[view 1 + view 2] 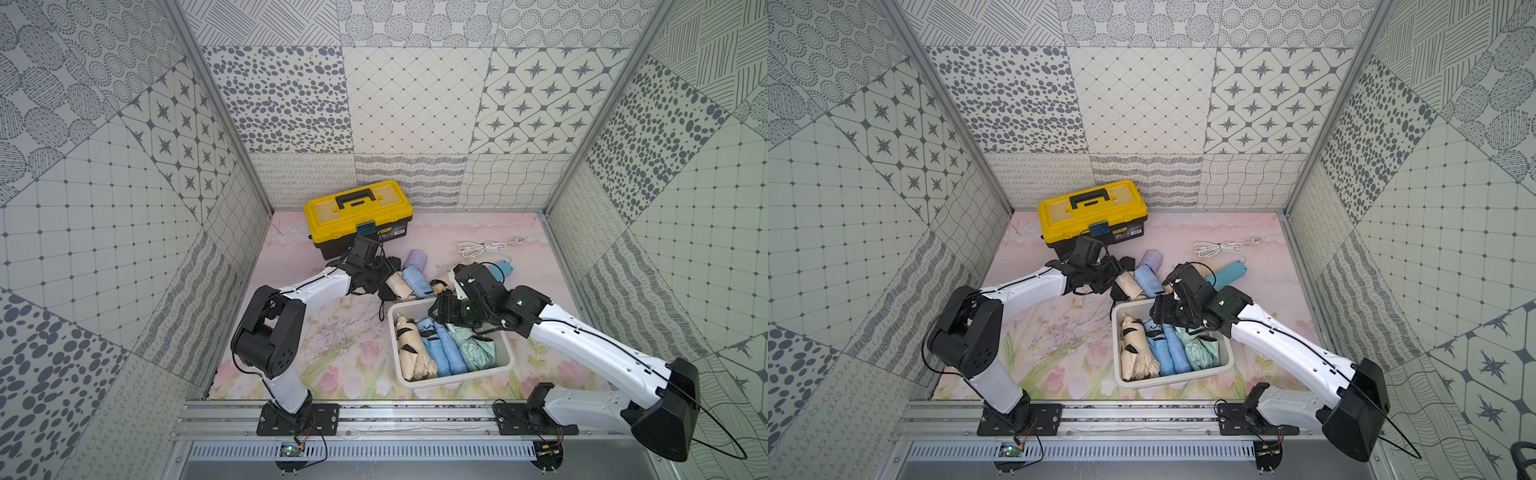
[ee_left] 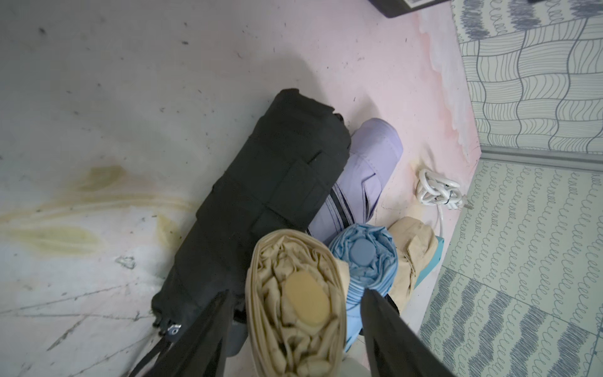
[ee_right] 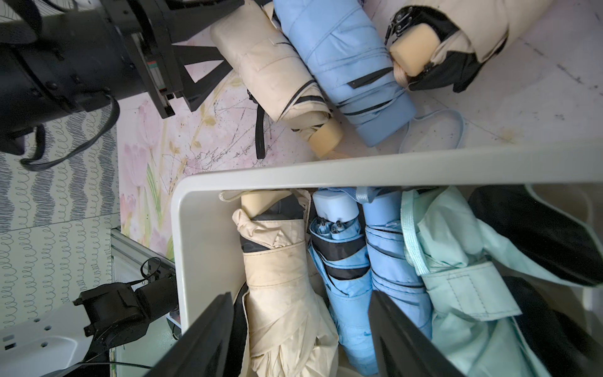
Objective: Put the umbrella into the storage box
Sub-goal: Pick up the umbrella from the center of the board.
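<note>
Nearest, in the lower middle of both top views, the storage box sits on the floral mat. It is packed side by side with four folded umbrellas: one cream, two blue, one mint. The right gripper hangs over the box's upper right corner, jaws spread and grasping nothing.

Just above the box's upper left corner, outside it, a pile of folded umbrellas lies on the mat. The left gripper straddles the beige umbrella end-on, its jaws released, with a gap on either side. A light blue umbrella presses against one flank of the beige one and a black umbrella lies along the other. A lilac umbrella lies beyond them.

Farthest up the frame, a yellow toolbox stands at the left, with a coiled white cable to its right.
</note>
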`<state>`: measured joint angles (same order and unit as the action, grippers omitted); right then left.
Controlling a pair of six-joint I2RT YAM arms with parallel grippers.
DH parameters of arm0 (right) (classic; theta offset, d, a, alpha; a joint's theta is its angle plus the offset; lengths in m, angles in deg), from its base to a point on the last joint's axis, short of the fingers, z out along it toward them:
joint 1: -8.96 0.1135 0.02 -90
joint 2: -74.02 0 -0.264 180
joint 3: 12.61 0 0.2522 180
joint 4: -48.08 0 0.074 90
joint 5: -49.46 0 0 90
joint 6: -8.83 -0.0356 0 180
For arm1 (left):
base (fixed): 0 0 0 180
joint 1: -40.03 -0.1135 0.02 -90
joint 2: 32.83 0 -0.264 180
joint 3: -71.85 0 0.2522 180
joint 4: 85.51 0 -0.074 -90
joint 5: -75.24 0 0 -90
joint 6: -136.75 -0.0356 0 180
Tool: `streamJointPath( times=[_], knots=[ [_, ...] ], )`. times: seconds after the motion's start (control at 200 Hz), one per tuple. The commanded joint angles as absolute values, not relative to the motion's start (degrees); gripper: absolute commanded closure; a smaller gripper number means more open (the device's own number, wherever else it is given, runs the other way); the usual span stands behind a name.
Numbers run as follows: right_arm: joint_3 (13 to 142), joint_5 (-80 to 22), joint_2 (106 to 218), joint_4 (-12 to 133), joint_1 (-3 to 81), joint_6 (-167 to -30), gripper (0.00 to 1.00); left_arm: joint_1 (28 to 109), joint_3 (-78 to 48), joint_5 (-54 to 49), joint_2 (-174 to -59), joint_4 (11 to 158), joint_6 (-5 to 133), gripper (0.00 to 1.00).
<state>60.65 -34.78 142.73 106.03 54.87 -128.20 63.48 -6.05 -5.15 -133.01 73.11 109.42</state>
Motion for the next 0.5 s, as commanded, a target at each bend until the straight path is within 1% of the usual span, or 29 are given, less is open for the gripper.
streamJointPath(
  times=[0.0,0.235,0.495],
  knots=[
    [62.1,-34.9,142.5,105.3,54.3,-127.6,0.29,62.8,-8.3,-0.5,-136.1,77.3,108.4,0.39],
    [62.3,-35.4,142.4,105.3,53.6,-127.6,0.29,62.9,-9.2,0.5,-138.0,77.2,108.0,0.49],
    [62.2,-36.1,141.7,105.3,53.5,-128.0,0.29,62.9,-9.1,0.5,-137.2,76.3,106.3,0.69]
  ],
)
